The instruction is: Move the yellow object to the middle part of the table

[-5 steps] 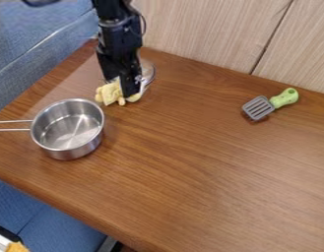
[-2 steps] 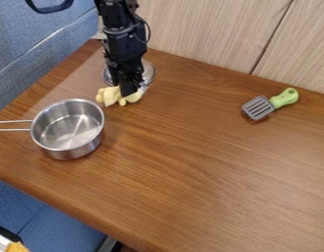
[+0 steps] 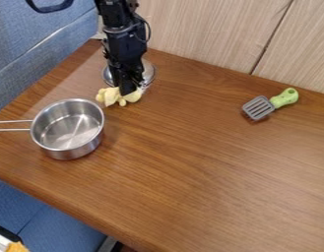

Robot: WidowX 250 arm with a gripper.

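Yellow object point(image 3: 112, 96) looks light and soft, best squeezed round its middle; whether the gripper point(image 3: 128, 90) is open or closed I cannot tell

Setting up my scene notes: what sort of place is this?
Probably a tabletop play-kitchen setup: a metal saucepan and a green-handled slotted spatula on a wooden table.

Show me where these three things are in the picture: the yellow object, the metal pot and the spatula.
Yellow object point(image 3: 112, 96): camera view, on its left part.
Metal pot point(image 3: 71, 152): camera view, on its outer wall.
Spatula point(image 3: 284, 98): camera view, on its green handle.
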